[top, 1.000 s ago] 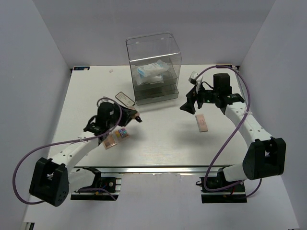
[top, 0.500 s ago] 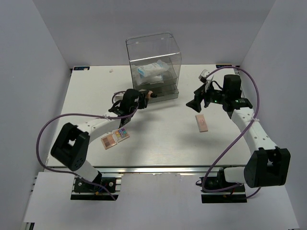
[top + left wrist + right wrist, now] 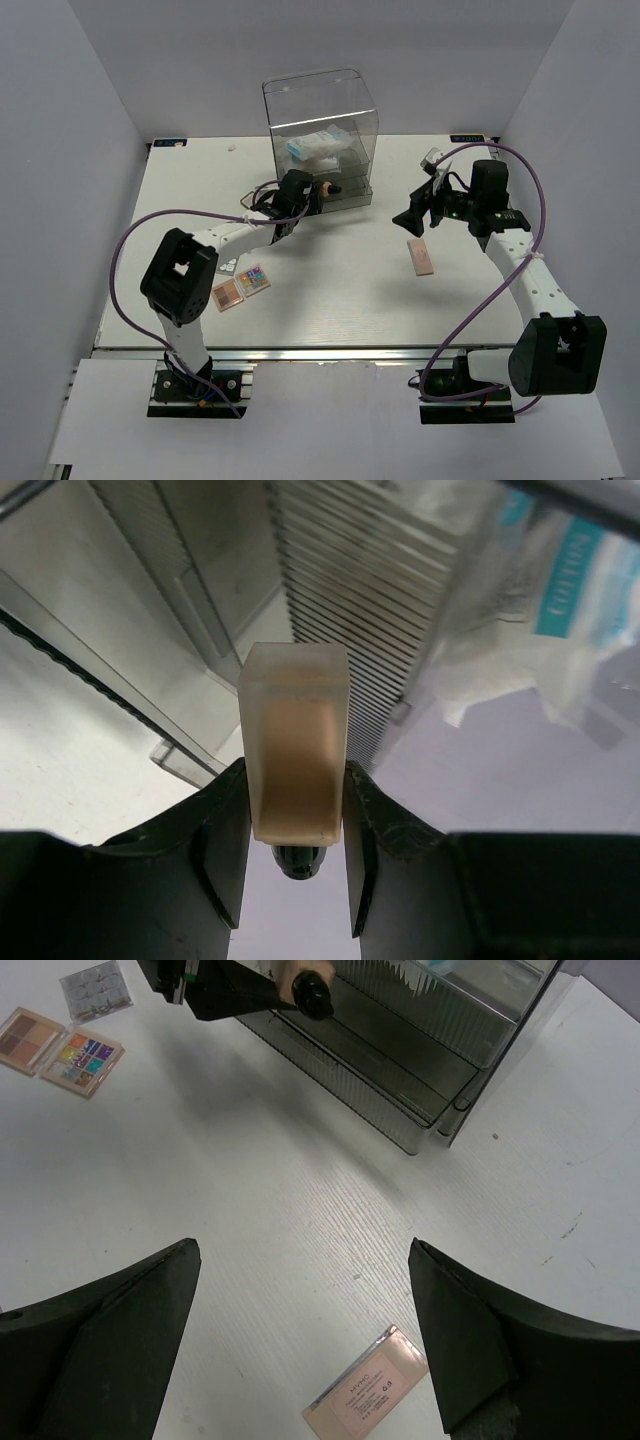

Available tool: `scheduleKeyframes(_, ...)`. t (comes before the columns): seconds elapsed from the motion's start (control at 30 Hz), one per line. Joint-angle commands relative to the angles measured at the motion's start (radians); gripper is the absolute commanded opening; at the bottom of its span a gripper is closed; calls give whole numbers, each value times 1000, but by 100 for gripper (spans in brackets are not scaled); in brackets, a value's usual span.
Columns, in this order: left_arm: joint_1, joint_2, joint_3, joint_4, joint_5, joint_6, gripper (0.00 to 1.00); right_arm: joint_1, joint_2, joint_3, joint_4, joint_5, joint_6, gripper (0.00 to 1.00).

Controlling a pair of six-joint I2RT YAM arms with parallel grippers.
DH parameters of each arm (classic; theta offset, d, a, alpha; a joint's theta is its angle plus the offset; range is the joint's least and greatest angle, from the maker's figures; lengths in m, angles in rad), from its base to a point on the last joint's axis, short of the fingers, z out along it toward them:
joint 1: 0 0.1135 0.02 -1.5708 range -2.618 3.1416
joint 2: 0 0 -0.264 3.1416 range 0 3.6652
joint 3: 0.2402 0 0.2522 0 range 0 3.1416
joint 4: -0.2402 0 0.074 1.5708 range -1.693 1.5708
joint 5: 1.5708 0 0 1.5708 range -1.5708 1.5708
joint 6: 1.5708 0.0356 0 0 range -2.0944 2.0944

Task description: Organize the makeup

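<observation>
My left gripper (image 3: 318, 190) is shut on the small brown bottle (image 3: 295, 745), whose black cap (image 3: 297, 860) points to the right. It holds the bottle right at the front of the clear drawer box (image 3: 322, 140). The bottle also shows in the right wrist view (image 3: 305, 985). A white-and-blue packet (image 3: 318, 148) lies inside the box. My right gripper (image 3: 408, 220) is open and empty above the table, over a pink palette (image 3: 367, 1398). A peach palette (image 3: 229, 296), a multicoloured palette (image 3: 254, 279) and a white-grid palette (image 3: 97, 988) lie at the left. The dark-framed case is hidden.
The drawer box (image 3: 400, 1050) has ribbed clear drawers, the lower one pulled out a little toward the table. The left arm's purple cable (image 3: 130, 250) loops over the left side. White walls close in the table (image 3: 330, 300) on three sides.
My left gripper has carried the brown bottle up and to the right, from beside the left palettes to the drawer box front. My right gripper has shifted slightly right and stays open.
</observation>
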Motion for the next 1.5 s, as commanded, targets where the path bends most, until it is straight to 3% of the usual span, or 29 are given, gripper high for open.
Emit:
scheduleKeyframes(0.0,6,1,61,15,-13,-70,24,-5,-21,1,37,-17,5,89)
scheduleKeyframes(0.07,12,11,64,29,-2,-61,30,-7,-19,2,37,-17,5,89)
scheduleKeyframes(0.1,15,14,66,29,1,-58,39,-7,-20,2,37,-17,3,89)
scheduleKeyframes(0.3,23,7,66,33,16,-33,63,-7,-15,5,37,-23,0,89)
scheduleKeyframes(0.53,23,-19,37,67,29,-21,66,-7,-3,16,14,-52,-32,89)
scheduleKeyframes(0.63,25,-45,24,79,39,8,63,-7,3,25,-52,-113,-131,89)
scheduleKeyframes(0.73,23,-90,11,89,47,88,53,-4,8,25,-133,-190,-288,88)
scheduleKeyframes(0.83,23,-149,-29,121,64,182,36,4,16,21,-187,-223,-432,84)
scheduleKeyframes(0.9,25,-180,-78,162,90,243,19,13,19,13,-213,-224,-489,81)
scheduleKeyframes(1.0,22,-237,-109,190,112,358,1,37,33,13,-216,-207,-547,71)
scheduleKeyframes(1.1,22,-295,-158,222,136,448,0,76,56,31,-230,-174,-598,56)
scheduleKeyframes(1.17,22,-356,-235,263,147,491,0,119,74,45,-236,-141,-648,38)
scheduleKeyframes(1.2,23,-377,-255,288,150,543,0,154,79,48,-241,-106,-668,24)
scheduleKeyframes(1.27,23,-439,-298,283,151,654,0,188,91,45,-232,-68,-722,10)
scheduleKeyframes(1.33,22,-476,-304,236,138,726,0,243,99,38,-209,-13,-768,1)
scheduleKeyframes(1.47,23,-562,-295,63,92,915,4,323,118,10,-147,60,-882,0)
